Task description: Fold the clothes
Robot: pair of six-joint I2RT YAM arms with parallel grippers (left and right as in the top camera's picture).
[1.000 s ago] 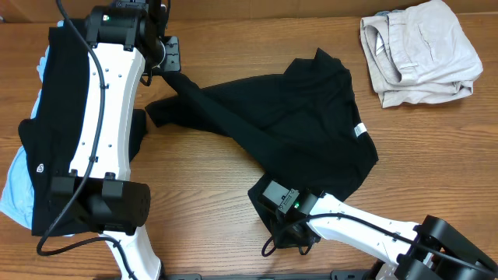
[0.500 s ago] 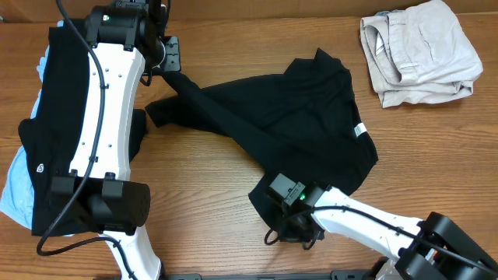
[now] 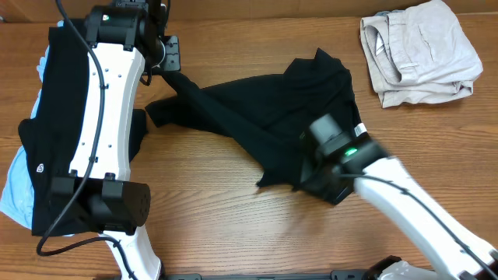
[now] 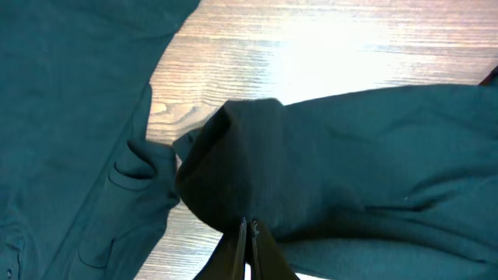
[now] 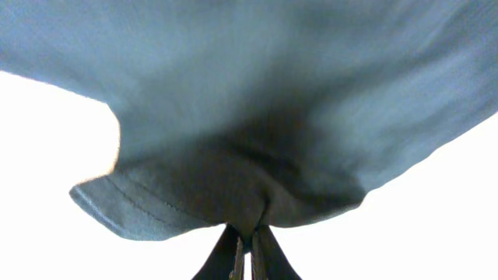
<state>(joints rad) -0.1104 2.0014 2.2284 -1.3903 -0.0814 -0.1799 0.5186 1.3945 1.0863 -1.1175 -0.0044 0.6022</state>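
Note:
A black short-sleeved shirt (image 3: 288,117) lies crumpled across the middle of the table, with a white tag (image 3: 359,130) at its right edge. My left gripper (image 3: 173,70) is at the shirt's far left end and is shut on a fold of it. The left wrist view shows the shut gripper (image 4: 249,227) pinching bunched black cloth (image 4: 241,163). My right gripper (image 3: 315,173) is at the shirt's front right and holds its hem lifted. In the right wrist view this gripper (image 5: 249,237) is shut on the hem (image 5: 233,187), which hangs spread above it.
More black shirts (image 3: 54,101) lie piled at the left under my left arm, over a pale blue garment (image 3: 14,190). Folded beige trousers (image 3: 420,50) sit at the far right corner. Bare wooden table (image 3: 210,202) shows in front.
My right gripper has moved from near the front edge up and to the right, carrying the shirt's front corner with it. The left gripper has not moved.

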